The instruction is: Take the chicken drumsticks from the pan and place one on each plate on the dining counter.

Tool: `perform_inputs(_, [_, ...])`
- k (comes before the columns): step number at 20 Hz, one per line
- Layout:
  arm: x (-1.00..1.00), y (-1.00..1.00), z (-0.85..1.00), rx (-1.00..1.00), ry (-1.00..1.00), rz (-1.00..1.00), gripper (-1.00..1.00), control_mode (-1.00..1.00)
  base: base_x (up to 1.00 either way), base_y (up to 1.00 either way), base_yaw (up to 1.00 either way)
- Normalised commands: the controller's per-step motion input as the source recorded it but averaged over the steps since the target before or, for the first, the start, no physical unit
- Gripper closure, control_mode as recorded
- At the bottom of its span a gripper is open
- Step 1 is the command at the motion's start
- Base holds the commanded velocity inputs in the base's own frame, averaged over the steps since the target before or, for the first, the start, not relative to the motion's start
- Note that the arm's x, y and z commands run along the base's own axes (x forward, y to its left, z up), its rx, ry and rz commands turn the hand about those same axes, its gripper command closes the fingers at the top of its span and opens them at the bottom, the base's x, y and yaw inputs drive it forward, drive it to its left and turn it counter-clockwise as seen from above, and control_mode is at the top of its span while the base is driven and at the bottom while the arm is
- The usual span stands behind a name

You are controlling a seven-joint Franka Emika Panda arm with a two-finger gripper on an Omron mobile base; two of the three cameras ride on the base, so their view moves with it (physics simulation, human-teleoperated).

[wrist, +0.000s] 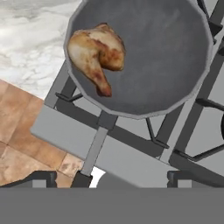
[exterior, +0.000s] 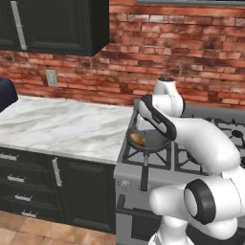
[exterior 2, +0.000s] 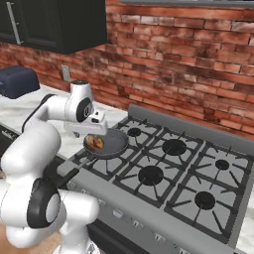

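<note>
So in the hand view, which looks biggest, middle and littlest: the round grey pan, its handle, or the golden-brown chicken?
1. Round dark grey frying pan: biggest, spanning most of the view.
2. Golden-brown chicken: middle.
3. The pan's straight dark handle: littlest, a thin strip, though its end is cut off below, so this is unsure.

golden-brown chicken drumsticks (wrist: 96, 54), dark grey pan (wrist: 162, 65), black grates (exterior 2: 173, 168), white grey-veined marble worktop (exterior: 57, 124), red brick wall (exterior: 191, 52), dark cabinets (exterior: 52, 24)
</note>
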Motion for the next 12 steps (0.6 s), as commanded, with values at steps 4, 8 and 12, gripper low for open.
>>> perform_inputs(4, [0.11,0.12,-0.21,0.05,0.1,0.01,-1.0,-1.0,0.0,0.0,0.0])
perform_inputs(8, [0.1,0.0,-0.31,0.12,0.07,0.0,-1.0,-1.0,0.0,0.0,0.0])
perform_inputs(12, [0.21,0.0,-0.36,0.09,0.0,0.05,-1.0,-1.0,0.0,0.0,0.0])
